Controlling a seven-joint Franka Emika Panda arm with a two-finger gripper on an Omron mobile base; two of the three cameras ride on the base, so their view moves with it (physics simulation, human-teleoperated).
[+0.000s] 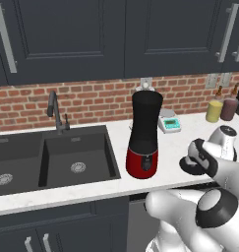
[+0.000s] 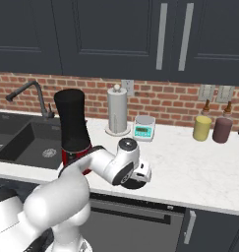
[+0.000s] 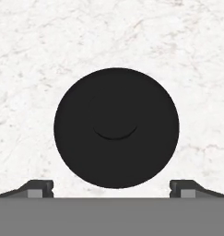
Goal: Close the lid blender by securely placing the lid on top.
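1. White marble bench under dark cabinets, red brick wall behind.
2. Flat round black lid lying on bench, right of tall black-jarred red-based blender.
3. Fingers spread wide above lid, gripping nothing.

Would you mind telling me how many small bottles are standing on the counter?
2: a yellow bottle and a maroon bottle side by side against the brick wall, right of the scale. More could sit beyond the frame.

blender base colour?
Glossy red, with a dark front panel, under the tall black tapered blender jar. Clearest in the left base view.
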